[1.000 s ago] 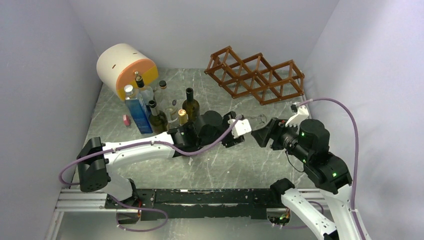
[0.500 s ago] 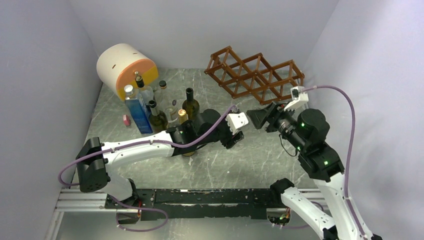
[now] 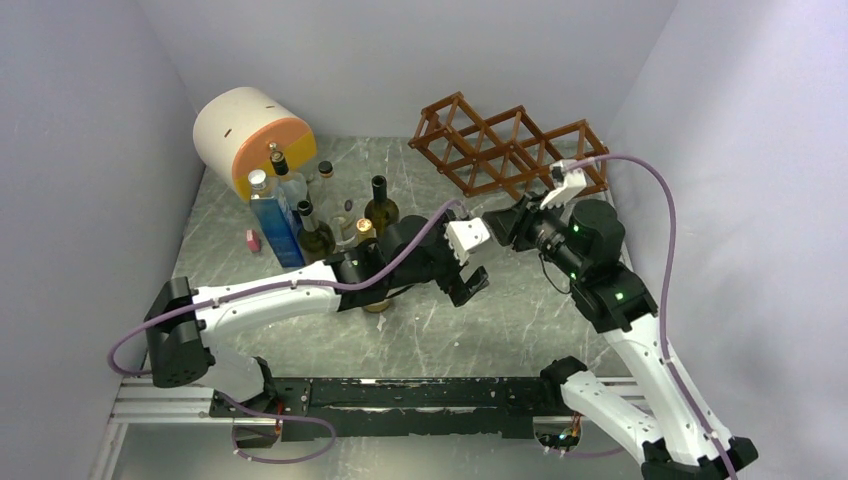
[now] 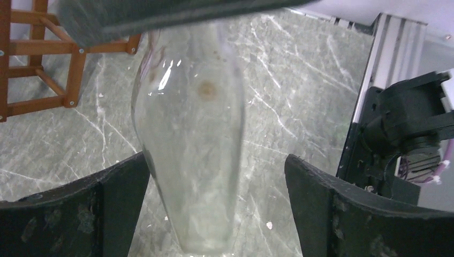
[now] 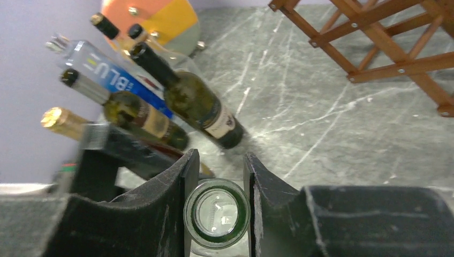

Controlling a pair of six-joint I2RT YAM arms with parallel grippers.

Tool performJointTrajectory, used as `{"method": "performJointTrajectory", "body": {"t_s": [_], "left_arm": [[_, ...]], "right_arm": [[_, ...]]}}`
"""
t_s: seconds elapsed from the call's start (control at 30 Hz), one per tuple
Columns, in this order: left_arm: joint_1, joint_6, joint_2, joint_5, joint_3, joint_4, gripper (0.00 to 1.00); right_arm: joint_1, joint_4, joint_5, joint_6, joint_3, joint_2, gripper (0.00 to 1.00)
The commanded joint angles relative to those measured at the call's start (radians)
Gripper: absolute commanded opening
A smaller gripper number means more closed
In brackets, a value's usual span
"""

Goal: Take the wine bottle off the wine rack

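Note:
A clear glass wine bottle (image 4: 190,139) stands off the reddish-brown wine rack (image 3: 510,150), over the table's middle. My right gripper (image 5: 219,166) is shut on its neck, and the green-rimmed mouth (image 5: 217,213) shows between the two fingers. My left gripper (image 4: 216,158) is open, its fingers on either side of the bottle's body; the left one is close to the glass, the right one clearly apart from it. From above, the two grippers meet nose to nose, right gripper (image 3: 503,228) and left gripper (image 3: 463,280). The rack (image 4: 37,53) holds no bottle. Whether the bottle rests on the table I cannot tell.
A white-and-orange cylinder (image 3: 250,135) lies at the back left. Several bottles (image 3: 300,220) stand in front of it, among them a blue one (image 5: 115,80) and a dark green one (image 5: 193,101). A small pink item (image 3: 253,240) lies at the left.
My left gripper has opened and let go of the bottle. My right gripper has moved up and left to the bottle's neck and shut on it.

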Motion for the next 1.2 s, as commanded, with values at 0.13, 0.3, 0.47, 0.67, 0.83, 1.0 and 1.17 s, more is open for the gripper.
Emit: {"method": "performJointTrajectory", "body": {"t_s": [0.13,0.3,0.47,0.67,0.83,1.0,1.17], "left_arm": [[0.016,-0.102,-0.158,0.036,0.005,-0.001,0.99],[0.016,-0.129,-0.243,0.052,0.031,-0.068,0.99],[0.016,-0.148,-0.338,0.032,0.021,-0.101,0.99],[0.016,-0.151,-0.439,-0.025,-0.013,-0.121,0.99],[0.017,-0.138,-0.480,-0.062,-0.008,-0.167,0.99],[0.017,-0.118,-0.502,-0.083,-0.009,-0.174,0.98],[0.017,-0.097,-0.491,-0.114,0.024,-0.205,0.97]], "right_arm": [[0.006,0.227,0.025,-0.184,0.001,0.119,0.00],[0.039,0.355,0.057,-0.234,-0.052,0.231,0.00],[0.124,0.470,0.076,-0.292,-0.060,0.346,0.00],[0.259,0.522,0.180,-0.378,-0.022,0.462,0.00],[0.320,0.517,0.244,-0.427,-0.027,0.522,0.00],[0.327,0.484,0.254,-0.400,-0.045,0.507,0.39],[0.324,0.430,0.247,-0.373,-0.021,0.492,0.71]]}}
